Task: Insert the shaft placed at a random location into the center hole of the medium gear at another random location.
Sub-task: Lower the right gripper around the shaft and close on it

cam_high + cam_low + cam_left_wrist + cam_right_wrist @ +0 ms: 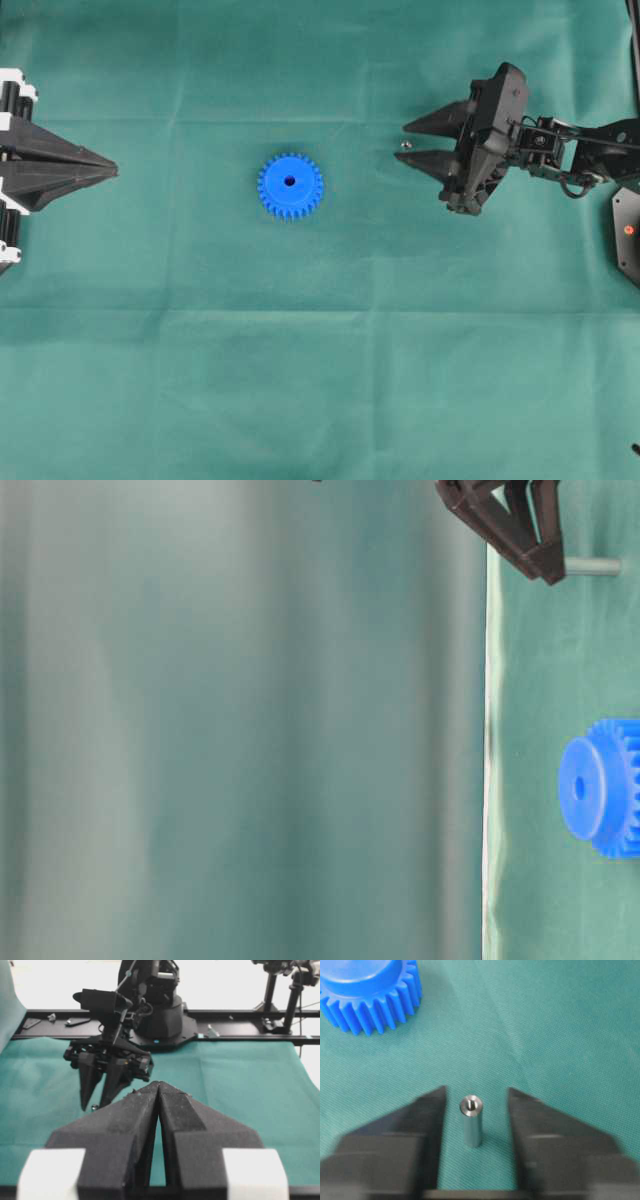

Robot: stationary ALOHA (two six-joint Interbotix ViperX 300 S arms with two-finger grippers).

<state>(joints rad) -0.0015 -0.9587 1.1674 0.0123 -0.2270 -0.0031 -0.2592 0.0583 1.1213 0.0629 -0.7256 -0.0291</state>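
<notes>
The medium gear (290, 186), bright blue, lies flat mid-table with its center hole (290, 181) facing up; it also shows in the right wrist view (370, 995). The shaft (471, 1121), a short silvery pin, stands upright on the cloth to the gear's right (405, 144). My right gripper (476, 1091) is open around the shaft, a finger on each side and a gap on both sides, the left one narrower. My left gripper (115, 170) rests at the left edge, its tips shut together (159, 1083) with nothing between them.
Green cloth (320, 380) covers the whole table. A black plate with a red light (628, 235) sits at the right edge by the right arm. In the left wrist view a black rail (240, 1037) and camera stands lie beyond the cloth.
</notes>
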